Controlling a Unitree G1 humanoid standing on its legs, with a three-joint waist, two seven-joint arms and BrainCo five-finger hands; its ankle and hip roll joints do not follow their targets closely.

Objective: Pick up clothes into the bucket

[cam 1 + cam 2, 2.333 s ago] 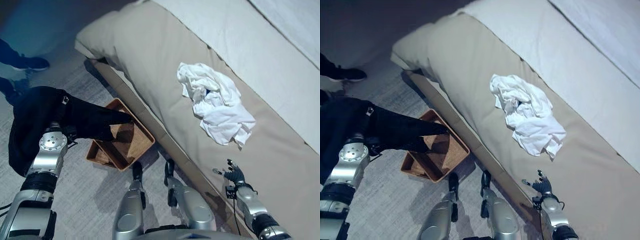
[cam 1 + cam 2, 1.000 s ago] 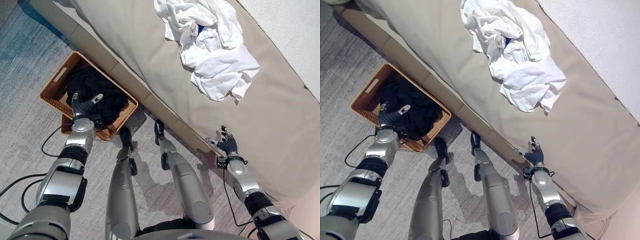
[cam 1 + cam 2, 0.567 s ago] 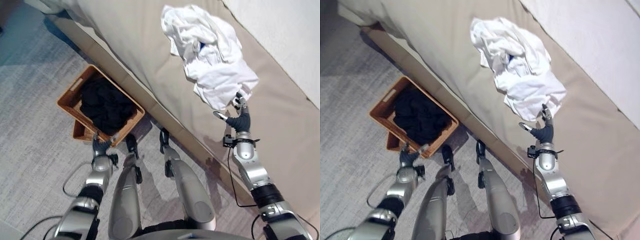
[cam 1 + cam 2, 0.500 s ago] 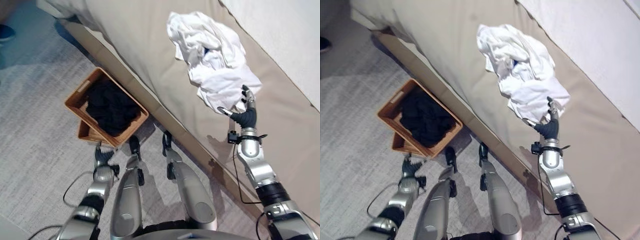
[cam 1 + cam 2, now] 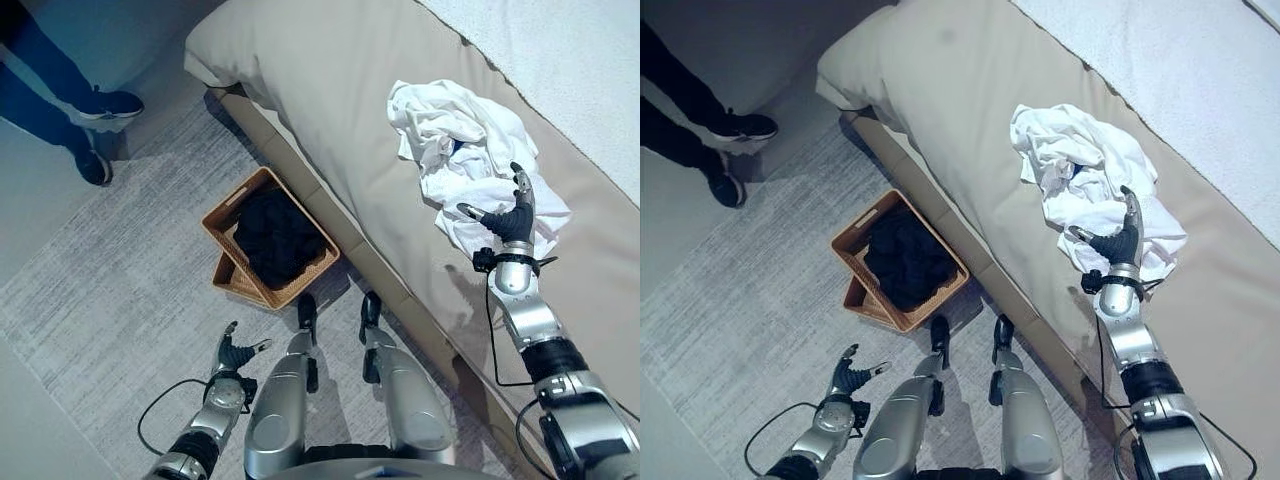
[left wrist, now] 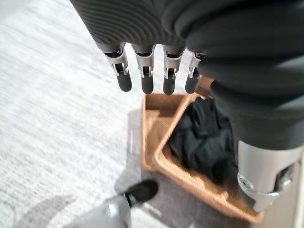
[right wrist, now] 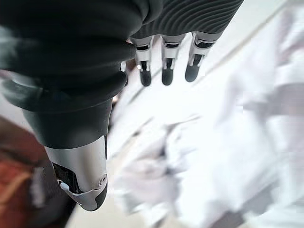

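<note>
A crumpled heap of white clothes (image 5: 465,160) lies on the bed's beige cover. My right hand (image 5: 508,226) is open at the heap's near edge, fingers spread over the cloth. In the right wrist view its straight fingers (image 7: 166,71) point at the white cloth (image 7: 228,142). A woven basket (image 5: 305,283) stands on the floor against the bed, with a black garment (image 5: 275,235) inside. My left hand (image 5: 232,352) hangs open low over the carpet, short of the basket. Past its fingers (image 6: 145,78), the left wrist view shows the basket (image 6: 152,142) and the black garment (image 6: 202,137).
A person's legs in dark shoes (image 5: 105,105) stand at the upper left on the floor. The beige bed cover (image 5: 330,90) runs diagonally, with a white duvet (image 5: 580,60) beyond it. Grey carpet (image 5: 120,300) spreads around the basket.
The camera has swung. My left hand has left the black garment in the basket and dropped back over the carpet. My right hand has risen from the bed's edge to the white heap.
</note>
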